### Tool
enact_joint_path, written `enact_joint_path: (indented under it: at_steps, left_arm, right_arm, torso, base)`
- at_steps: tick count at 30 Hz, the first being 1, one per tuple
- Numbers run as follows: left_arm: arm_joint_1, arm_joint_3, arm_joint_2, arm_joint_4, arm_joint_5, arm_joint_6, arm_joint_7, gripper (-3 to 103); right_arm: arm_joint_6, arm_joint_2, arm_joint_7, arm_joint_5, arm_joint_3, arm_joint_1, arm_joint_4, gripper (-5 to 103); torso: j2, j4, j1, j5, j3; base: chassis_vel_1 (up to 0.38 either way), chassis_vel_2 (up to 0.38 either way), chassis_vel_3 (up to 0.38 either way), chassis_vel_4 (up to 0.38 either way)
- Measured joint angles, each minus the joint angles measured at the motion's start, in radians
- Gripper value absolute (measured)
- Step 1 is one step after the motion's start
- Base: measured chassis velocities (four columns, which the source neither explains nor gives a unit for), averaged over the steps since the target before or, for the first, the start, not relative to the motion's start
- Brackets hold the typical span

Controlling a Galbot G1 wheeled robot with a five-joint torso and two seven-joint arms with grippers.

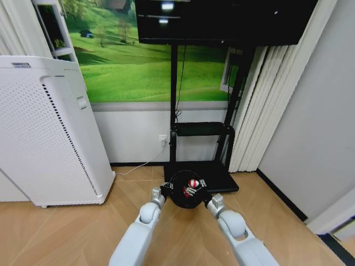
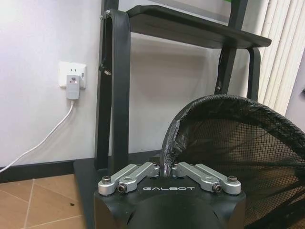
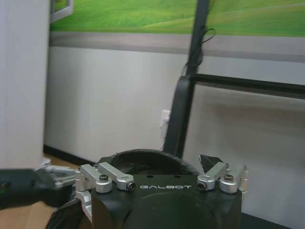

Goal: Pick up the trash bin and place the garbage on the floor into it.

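Note:
The black mesh trash bin (image 1: 178,200) hangs between my two arms, just in front of the TV stand's base. A black bag lines its rim (image 2: 209,102). My left gripper (image 1: 165,188) is shut on the near edge of that rim (image 2: 166,168). On the bin's other side, my right gripper (image 1: 207,195) has its finger links spread open (image 3: 164,167), with the bin's rim (image 3: 143,155) just beyond it. A red-and-white piece of garbage (image 1: 193,184) lies inside the bin. The herringbone floor (image 1: 72,233) spreads out below.
A tall white perforated appliance (image 1: 44,133) stands at the left. The black TV stand (image 1: 202,130) and its base plate (image 1: 224,178) sit directly behind the bin. White curtains (image 1: 260,100) hang at the right. A plug and cable sit in the wall socket (image 2: 71,78).

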Motion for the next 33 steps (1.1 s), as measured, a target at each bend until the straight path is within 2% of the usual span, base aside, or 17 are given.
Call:
enact_joint_path:
  at_steps: [2,6,8,12,17,25,32,33]
  left_arm:
    - [0.003,-0.006,0.009,-0.01,0.0,0.0,0.0,3]
    - [0.007,-0.01,0.014,-0.016,0.0,0.0,0.0,3]
    - [0.023,-0.027,0.028,-0.039,-0.003,0.0,0.0,3]
    - [0.028,-0.036,0.034,-0.048,-0.005,0.0,0.0,3]
    - [0.027,-0.039,0.035,-0.052,-0.006,0.002,0.0,3]
    - [0.027,-0.031,0.044,-0.062,-0.007,0.007,-0.004,3]
    - [0.031,-0.026,0.044,-0.069,-0.007,0.01,-0.006,3]
    - [0.032,-0.026,0.044,-0.069,-0.007,0.01,-0.006,3]
  right_arm:
    - [-0.004,-0.02,0.023,0.046,0.037,-0.012,0.017,99]
    - [-0.004,-0.03,0.049,0.073,0.059,-0.024,0.032,100]
    - [-0.007,-0.054,0.125,0.162,0.152,-0.089,0.064,100]
    - [-0.006,-0.088,0.123,0.197,0.211,-0.148,0.041,100]
    - [0.002,-0.11,0.116,0.237,0.218,-0.176,0.02,100]
    - [0.012,-0.096,0.098,0.24,0.202,-0.169,0.002,100]
    - [0.013,-0.086,0.079,0.235,0.184,-0.146,-0.023,100]
    - [0.013,-0.086,0.075,0.234,0.183,-0.142,-0.027,100]
  torso:
    - [0.0,0.0,0.0,-0.0001,0.0]
    - [0.0,0.0,0.0,-0.0001,0.0]
    - [0.0,0.0,0.0,-0.0001,0.0]
    - [0.0,-0.0005,0.0,0.0,0.0]
    - [0.0,0.0001,0.0,0.0,0.0]
    - [0.0,0.0003,0.0,-0.0001,0.0]
    - [0.0,-0.0005,0.0,-0.0001,0.0]
    - [0.0,-0.0001,0.0,-0.0004,0.0]
  base:
    - [0.0,0.0,0.0,0.0]
    - [0.0,0.0,0.0,0.0]
    - [0.0,0.0,0.0,0.0]
    - [0.0,0.0,0.0,0.0]
    - [0.0,0.0,0.0,0.0]
    - [0.073,-0.059,-0.061,0.058]
    - [0.155,-0.216,-0.156,0.197]
    - [0.138,-0.217,-0.134,0.201]
